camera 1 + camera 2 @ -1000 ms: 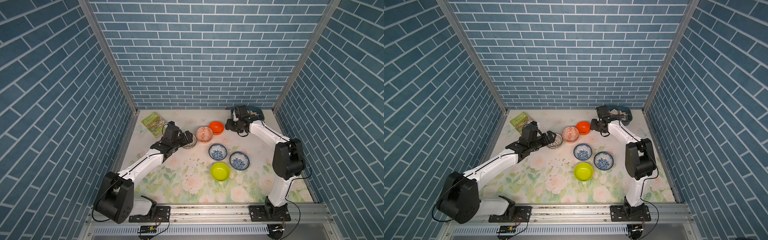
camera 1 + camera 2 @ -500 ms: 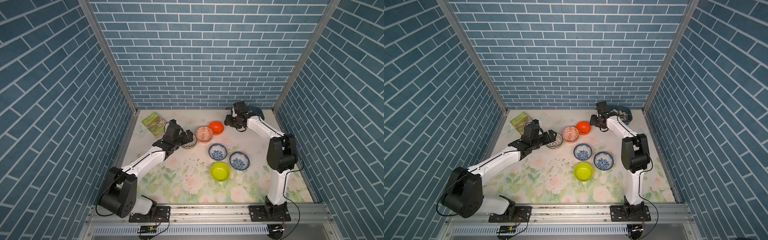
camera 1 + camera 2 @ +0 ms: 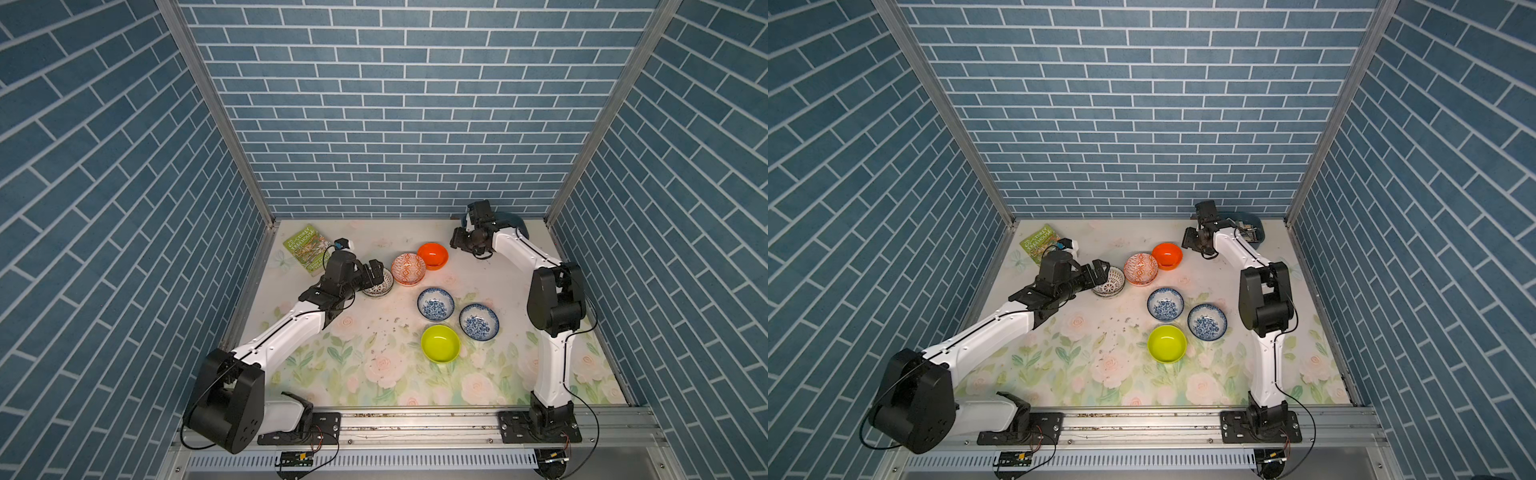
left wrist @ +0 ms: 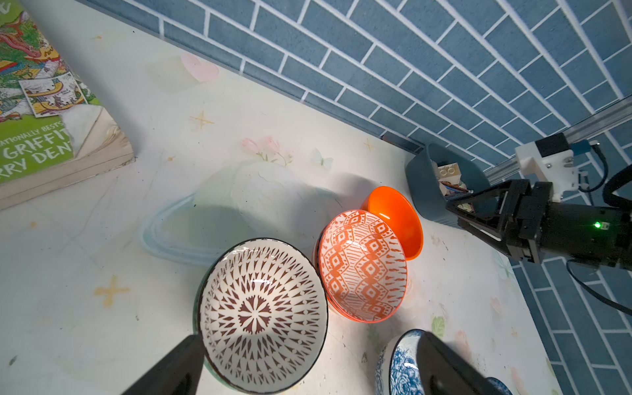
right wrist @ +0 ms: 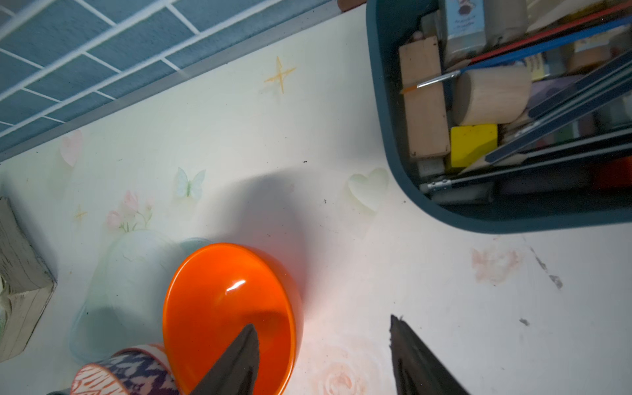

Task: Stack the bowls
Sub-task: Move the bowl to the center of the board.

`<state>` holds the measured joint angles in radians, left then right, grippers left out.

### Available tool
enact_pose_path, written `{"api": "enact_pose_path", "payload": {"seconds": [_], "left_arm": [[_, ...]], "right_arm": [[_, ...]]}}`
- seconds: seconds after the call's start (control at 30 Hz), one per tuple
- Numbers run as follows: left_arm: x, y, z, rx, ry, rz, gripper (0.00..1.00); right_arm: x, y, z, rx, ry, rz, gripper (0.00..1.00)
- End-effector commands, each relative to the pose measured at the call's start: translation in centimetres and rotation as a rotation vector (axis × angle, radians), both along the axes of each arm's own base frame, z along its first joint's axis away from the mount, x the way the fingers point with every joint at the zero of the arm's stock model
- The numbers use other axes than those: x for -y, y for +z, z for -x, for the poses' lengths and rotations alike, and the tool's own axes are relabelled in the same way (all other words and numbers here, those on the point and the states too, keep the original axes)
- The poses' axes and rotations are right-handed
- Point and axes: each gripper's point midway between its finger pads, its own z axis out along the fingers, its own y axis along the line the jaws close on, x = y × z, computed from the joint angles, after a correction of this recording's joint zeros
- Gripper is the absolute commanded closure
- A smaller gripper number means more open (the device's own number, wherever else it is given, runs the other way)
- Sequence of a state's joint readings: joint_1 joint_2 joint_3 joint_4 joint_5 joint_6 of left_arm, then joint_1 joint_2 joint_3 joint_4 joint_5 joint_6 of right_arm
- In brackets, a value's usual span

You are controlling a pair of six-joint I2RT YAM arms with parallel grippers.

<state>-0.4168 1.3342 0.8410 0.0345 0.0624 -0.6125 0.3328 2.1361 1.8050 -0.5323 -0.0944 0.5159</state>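
Left end effector, jaws wide apart, straddles the lattice bowl; right end effector, jaws apart, one above the plain orange bowl.

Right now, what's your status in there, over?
Left gripper open, over lattice bowl's edge. Right gripper open, one finger over orange bowl. Neither bowl lifted. Patterned orange bowl tight beside it, tray nearby.
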Motion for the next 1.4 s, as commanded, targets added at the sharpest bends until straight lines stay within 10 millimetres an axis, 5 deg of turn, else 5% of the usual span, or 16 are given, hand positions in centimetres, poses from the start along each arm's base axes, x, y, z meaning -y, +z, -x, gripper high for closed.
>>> {"api": "enact_pose_path", "payload": {"seconds": [0.0,0.4,0.63,0.83,1.03,1.37], "left_arm": [[0.7,-0.6,0.1,-0.011,-0.038,0.005,0.00],[0.7,-2.1,0.3,-0.071,-0.021,0.013,0.00],[0.8,-2.4,0.4,-0.089,-0.025,0.015,0.00],[1.0,-1.9,0.2,-0.081,-0.023,0.032,0.00],[1.1,-2.0,0.4,-0.095,-0.024,0.043,0.00],[1.3,-1.5,1.1,-0.083,-0.033,0.056,0.00]], "right_arm": [[-0.4,-1.3,0.0,-0.040,0.019,-0.005,0.37],[-3.5,-4.7,-0.3,-0.091,0.066,0.007,0.42],[-3.8,-6.1,0.7,-0.116,0.072,0.035,0.56],[-3.1,-6.0,1.7,-0.113,0.065,0.049,0.85],[-2.3,-5.0,3.1,-0.102,0.064,0.055,0.99],[-1.9,-3.5,6.0,-0.113,0.085,0.021,1.00]]}}
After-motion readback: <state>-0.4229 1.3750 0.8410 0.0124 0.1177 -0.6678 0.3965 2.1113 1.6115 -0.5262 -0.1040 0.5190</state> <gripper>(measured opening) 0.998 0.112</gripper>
